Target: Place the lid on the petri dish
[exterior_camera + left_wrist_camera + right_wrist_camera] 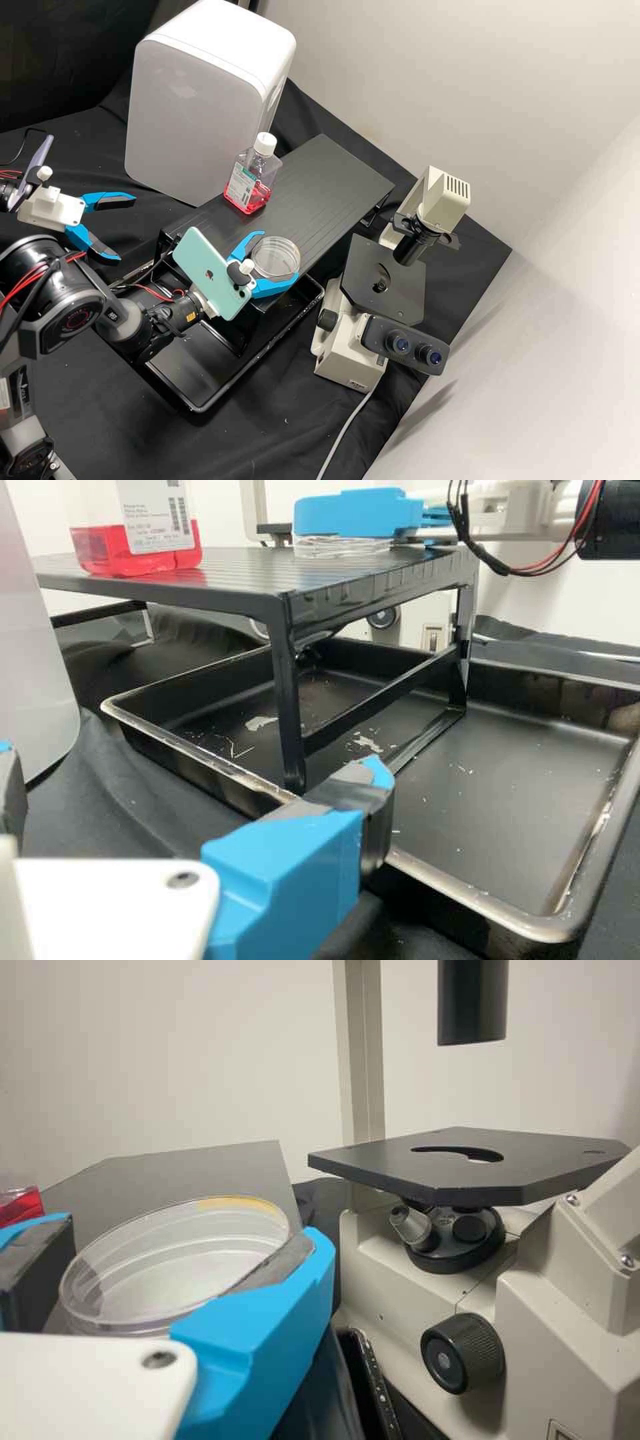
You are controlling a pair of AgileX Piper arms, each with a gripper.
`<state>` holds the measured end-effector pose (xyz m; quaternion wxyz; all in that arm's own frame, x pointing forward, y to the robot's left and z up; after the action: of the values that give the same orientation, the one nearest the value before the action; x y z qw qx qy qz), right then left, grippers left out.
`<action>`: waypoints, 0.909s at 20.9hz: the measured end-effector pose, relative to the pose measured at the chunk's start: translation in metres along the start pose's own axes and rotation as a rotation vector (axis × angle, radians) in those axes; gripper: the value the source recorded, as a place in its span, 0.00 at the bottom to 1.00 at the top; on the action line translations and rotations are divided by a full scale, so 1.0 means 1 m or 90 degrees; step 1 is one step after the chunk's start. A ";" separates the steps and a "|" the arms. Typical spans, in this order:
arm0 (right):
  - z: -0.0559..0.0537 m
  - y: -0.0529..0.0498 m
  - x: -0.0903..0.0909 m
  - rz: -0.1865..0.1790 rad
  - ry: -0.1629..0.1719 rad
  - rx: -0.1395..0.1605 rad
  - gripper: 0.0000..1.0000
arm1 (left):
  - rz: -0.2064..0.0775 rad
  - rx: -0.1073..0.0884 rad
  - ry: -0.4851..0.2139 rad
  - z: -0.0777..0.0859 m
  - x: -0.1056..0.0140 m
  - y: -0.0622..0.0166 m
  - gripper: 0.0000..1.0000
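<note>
The right gripper [275, 258], white with two bright blue fingers, pinches a clear round plastic petri dish [280, 251] from both sides. The dish sits level at the near edge of a black slatted metal shelf [327, 187], apparently resting on its top. In the right wrist view the blue fingers [262, 1305] press against the dish's rim, and a yellowish smear shows at its far edge; whether a lid is on it I cannot tell.

Farther along the shelf, at its left edge, a clear plastic culture flask with red liquid and a white cap [249, 176] stands upright. The shelf's near-end legs stand in a shallow black metal tray [200, 399] with pale flecks on its floor.

The left gripper [124, 227] hangs over the black cloth well to the left of the shelf, fingers spread apart and holding nothing.

An off-white microscope with a black stage [373, 300] stands just right of the tray. A tall white rounded box [200, 93] stands behind the shelf on the far left.
</note>
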<state>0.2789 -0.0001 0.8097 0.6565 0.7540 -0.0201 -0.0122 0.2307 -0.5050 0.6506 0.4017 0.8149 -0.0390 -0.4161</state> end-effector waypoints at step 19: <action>-0.021 -0.016 -0.024 0.006 -0.003 -0.050 1.00 | 0.008 -0.008 0.027 -0.004 0.000 0.0011 1.00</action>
<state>0.2559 0.0242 0.7963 0.6859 0.7272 -0.0247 -0.0121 0.2337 -0.5033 0.6527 0.4106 0.8207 -0.0327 -0.3960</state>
